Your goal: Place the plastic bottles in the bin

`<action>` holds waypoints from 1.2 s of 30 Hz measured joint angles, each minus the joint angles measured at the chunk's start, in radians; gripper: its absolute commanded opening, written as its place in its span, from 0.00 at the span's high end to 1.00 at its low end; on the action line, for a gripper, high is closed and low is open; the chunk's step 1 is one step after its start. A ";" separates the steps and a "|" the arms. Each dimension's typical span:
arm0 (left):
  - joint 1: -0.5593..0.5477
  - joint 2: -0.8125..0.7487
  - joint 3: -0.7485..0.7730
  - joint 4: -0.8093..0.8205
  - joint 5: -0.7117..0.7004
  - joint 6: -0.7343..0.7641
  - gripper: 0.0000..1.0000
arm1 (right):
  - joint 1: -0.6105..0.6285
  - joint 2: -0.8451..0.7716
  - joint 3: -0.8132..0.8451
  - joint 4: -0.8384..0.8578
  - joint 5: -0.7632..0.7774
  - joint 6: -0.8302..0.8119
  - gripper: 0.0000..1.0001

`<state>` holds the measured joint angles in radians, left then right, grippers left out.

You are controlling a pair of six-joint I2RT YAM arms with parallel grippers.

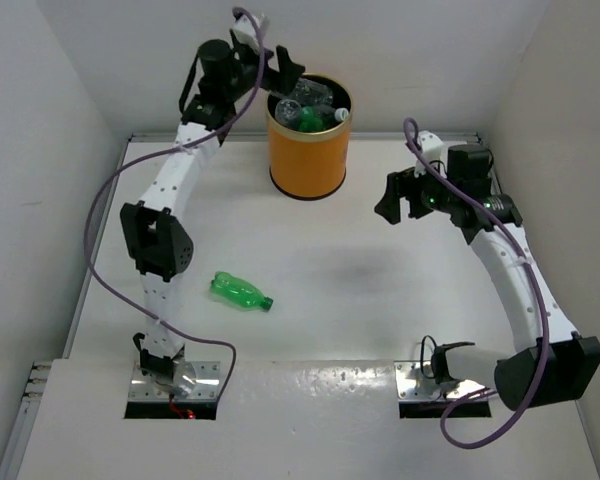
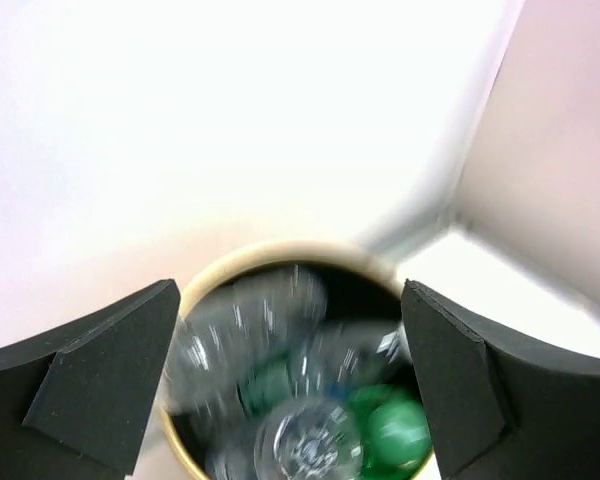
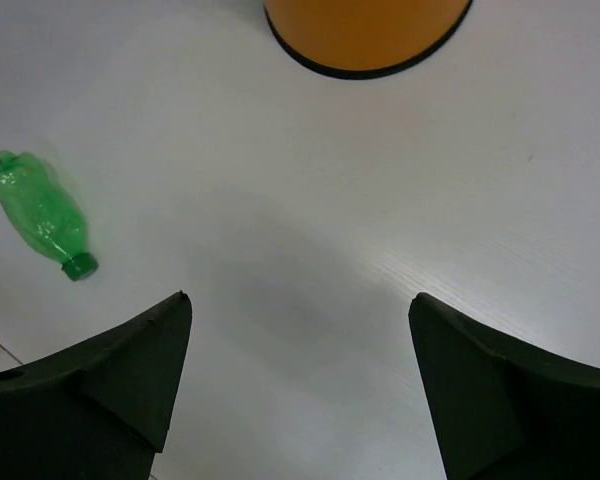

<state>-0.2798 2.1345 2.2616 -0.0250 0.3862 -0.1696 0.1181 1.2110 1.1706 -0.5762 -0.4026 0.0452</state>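
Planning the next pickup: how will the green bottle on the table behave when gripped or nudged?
The green bottle looks empty and see-through, so probably very light. Its base end appears crumpled, so the wall likely gives under a squeeze. Lying on its side on the smooth table, it may roll or skid if nudged.

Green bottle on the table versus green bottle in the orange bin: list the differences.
The green plastic bottle on the white table lies on its side, alone, fully visible; the green bottle inside the orange bin is partly hidden among clear bottles. The first awaits binning; the second is binned. Both are green.
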 measured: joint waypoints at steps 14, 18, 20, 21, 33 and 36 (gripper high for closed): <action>0.237 -0.663 -0.238 -0.126 -0.285 0.026 0.00 | 0.533 0.407 0.284 -0.023 0.013 -0.029 0.14; 0.336 -0.704 -0.319 -0.341 -0.333 0.049 0.00 | 0.652 0.702 0.619 -0.188 0.031 -0.022 0.15; 0.367 -0.739 -0.419 -0.424 -0.333 0.062 0.00 | 0.711 0.848 0.798 -0.256 0.042 -0.024 0.14; 0.381 -0.763 -0.478 -0.484 -0.331 0.070 0.00 | 0.740 0.913 0.879 -0.302 0.049 -0.024 0.12; 0.568 -1.037 -0.674 -0.778 -0.363 0.125 0.00 | 0.962 1.139 1.019 -0.525 0.123 -0.023 0.05; 0.603 -1.066 -0.682 -0.790 -0.333 0.118 0.00 | 0.953 1.173 1.036 -0.517 0.151 -0.023 0.03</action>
<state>0.3229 1.0687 1.5791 -0.8146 0.0536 -0.0513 1.0710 2.3840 2.2066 -1.0931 -0.2516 0.0227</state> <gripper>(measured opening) 0.995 0.957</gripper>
